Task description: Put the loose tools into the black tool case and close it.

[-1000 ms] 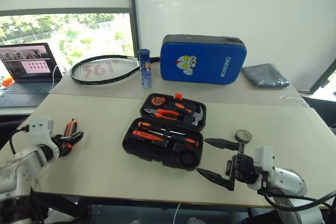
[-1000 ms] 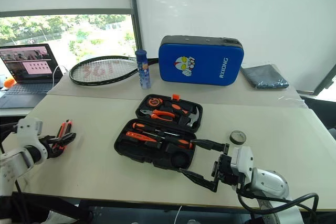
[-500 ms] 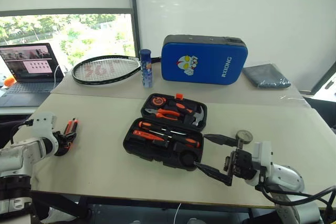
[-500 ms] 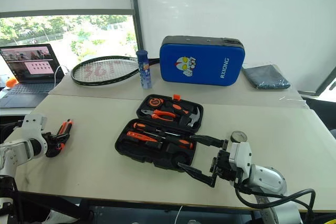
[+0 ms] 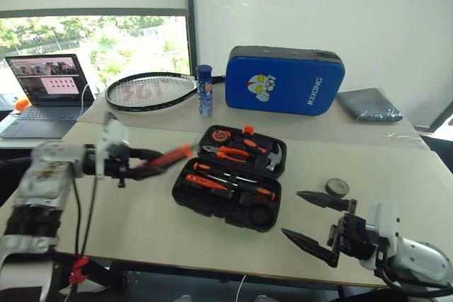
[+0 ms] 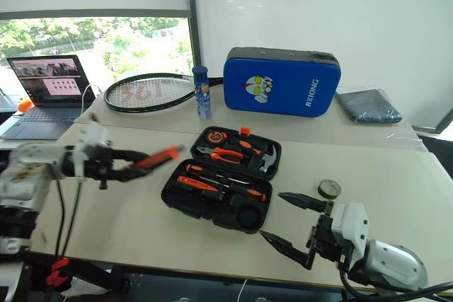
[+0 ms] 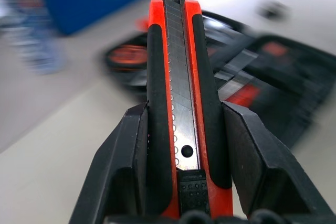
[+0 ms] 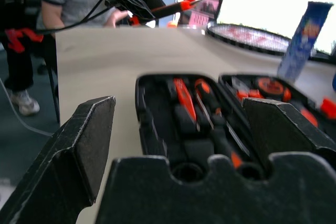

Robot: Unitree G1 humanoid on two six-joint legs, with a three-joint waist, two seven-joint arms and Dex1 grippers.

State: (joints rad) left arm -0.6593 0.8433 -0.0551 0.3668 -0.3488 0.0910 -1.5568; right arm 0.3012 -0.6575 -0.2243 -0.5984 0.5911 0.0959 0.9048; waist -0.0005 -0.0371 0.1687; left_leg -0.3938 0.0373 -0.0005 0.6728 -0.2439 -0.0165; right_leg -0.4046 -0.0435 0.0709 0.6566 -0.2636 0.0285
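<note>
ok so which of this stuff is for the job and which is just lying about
For the job:
- utility knife, gripped in the left claw
- black tool case, open
- tape roll

Just lying about:
- racket
- blue case
- blue tube
- laptop
- grey cloth

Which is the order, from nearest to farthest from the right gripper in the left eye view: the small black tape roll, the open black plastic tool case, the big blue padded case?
From the right gripper:
1. Small black tape roll, on the table just beyond its upper finger.
2. Open black plastic tool case, to its left, mid-table.
3. Big blue padded case, standing at the far edge by the wall.
</note>
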